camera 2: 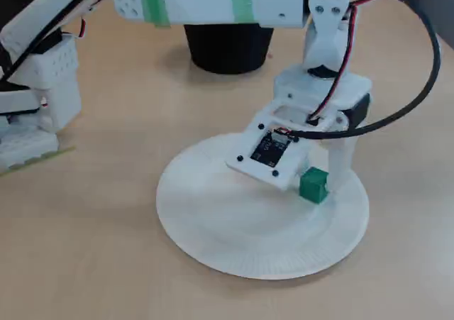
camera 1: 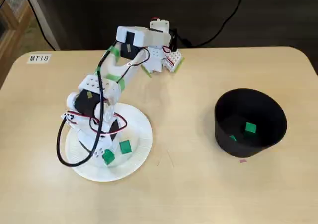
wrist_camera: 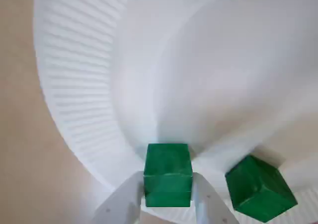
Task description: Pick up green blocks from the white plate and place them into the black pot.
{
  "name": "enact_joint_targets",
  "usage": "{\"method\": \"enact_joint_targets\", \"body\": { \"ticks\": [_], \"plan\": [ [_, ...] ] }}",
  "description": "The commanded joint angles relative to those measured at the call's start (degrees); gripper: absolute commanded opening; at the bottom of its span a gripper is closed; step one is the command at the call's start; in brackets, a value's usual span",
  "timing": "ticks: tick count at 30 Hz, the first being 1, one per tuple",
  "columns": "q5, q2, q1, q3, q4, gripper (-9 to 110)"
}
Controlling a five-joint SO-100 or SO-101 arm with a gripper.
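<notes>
Where the two white fingers [wrist_camera: 122, 204] of the gripper [wrist_camera: 168, 178] come together in the wrist view, they are clenched against the left and right faces of a small green cube-shaped block [wrist_camera: 168, 162]. The block sits squarely between them, at the inner edge of the ribbed rim of a white ribbed paper plate [wrist_camera: 74, 85]. Whether its underside rests on the plate or hangs just clear of it cannot be told. Just to the right in that view, apart from the fingers, a second green block [wrist_camera: 261, 188] lies on the plate, turned at an angle. In a fixed view the gripped block [camera 1: 108, 157] and the free one [camera 1: 125, 147] show close together on the lower right part of the plate [camera 1: 141, 134], with the gripper [camera 1: 105, 155] pointing down at the first. The white arm [camera 1: 107, 82], banded with green tape and trailing black and red wires, folds down over the plate from its base at the far edge of the light wooden table [camera 1: 189, 194]. Well apart from the plate, to the right in that view, stands a round black pot [camera 1: 223, 129] with two more green blocks [camera 1: 250, 128] lying on its floor. A label reading MT18 [camera 1: 39, 58] is stuck near the table's far left corner.
</notes>
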Motion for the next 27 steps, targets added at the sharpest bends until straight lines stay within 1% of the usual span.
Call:
{"method": "enact_joint_targets", "body": {
  "ticks": [1,4,7,9,12,15,19,23,27],
  "plan": [
    [-2.11,0.97,-0.18,-8.17,-0.26,-2],
    [-8.44,0.88,-0.09,-18.54,-0.26,-2],
    [-19.07,0.44,-1.93,-31.82,-0.18,-2],
    [-24.26,3.69,-3.87,-34.19,-0.09,-2],
    [-28.3,10.99,-8.26,-34.19,0.0,-2],
    [-28.56,20.04,-15.21,-29.53,0.18,-2],
    [-22.85,31.64,-27.42,-17.58,0.18,-2],
    [-18.81,35.24,-41.66,-17.31,0.09,-2],
    [-20.74,36.12,-53.88,-16.7,0.09,-2]
  ]
}}
